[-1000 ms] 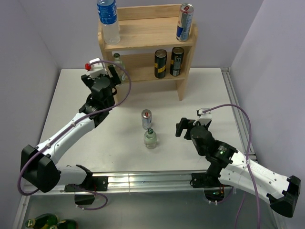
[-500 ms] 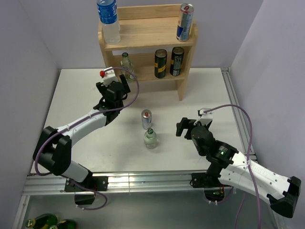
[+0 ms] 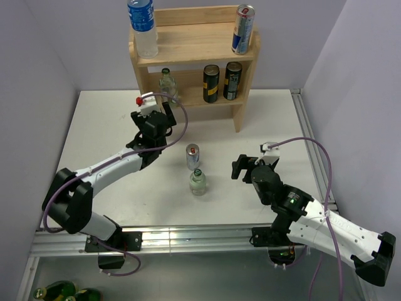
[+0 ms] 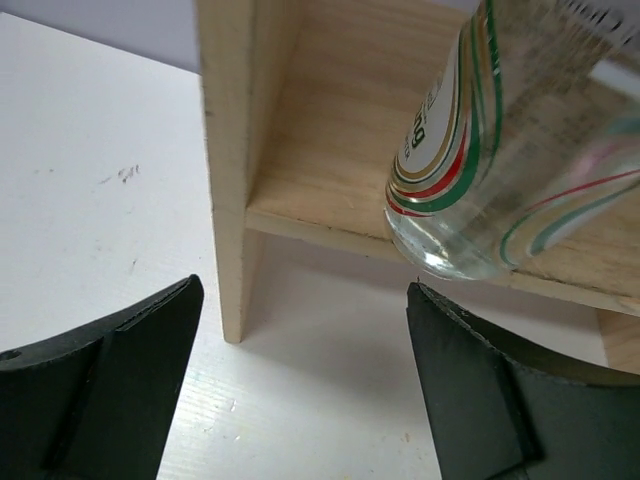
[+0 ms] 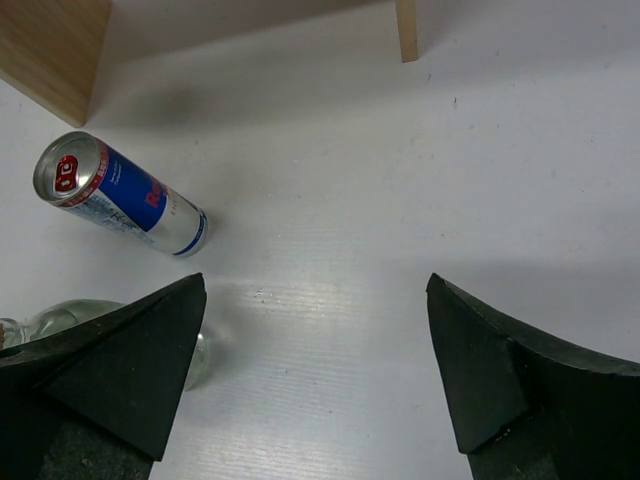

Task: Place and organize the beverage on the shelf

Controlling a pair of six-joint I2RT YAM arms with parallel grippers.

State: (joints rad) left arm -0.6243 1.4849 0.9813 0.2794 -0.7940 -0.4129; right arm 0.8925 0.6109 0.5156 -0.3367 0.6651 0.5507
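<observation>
The light wooden shelf (image 3: 194, 44) stands at the back. Its top tier holds a blue-labelled water bottle (image 3: 143, 28) and a blue and silver can (image 3: 243, 29). Its lower tier holds a clear glass bottle (image 3: 166, 81) and two black cans (image 3: 211, 83). A second blue and silver can (image 3: 192, 156) and a second clear glass bottle (image 3: 198, 181) stand mid-table. My left gripper (image 3: 164, 111) is open and empty, just in front of the shelved bottle (image 4: 510, 140). My right gripper (image 3: 238, 168) is open and empty, to the right of the table can (image 5: 120, 195).
The shelf's left side panel (image 4: 225, 150) stands between my left gripper's fingers in the left wrist view. A shelf leg (image 5: 405, 30) shows at the top of the right wrist view. A metal rail (image 3: 188, 237) runs along the table's near edge. Grey walls enclose the table.
My left gripper has drawn back from the shelf, toward the right. The right arm has not moved.
</observation>
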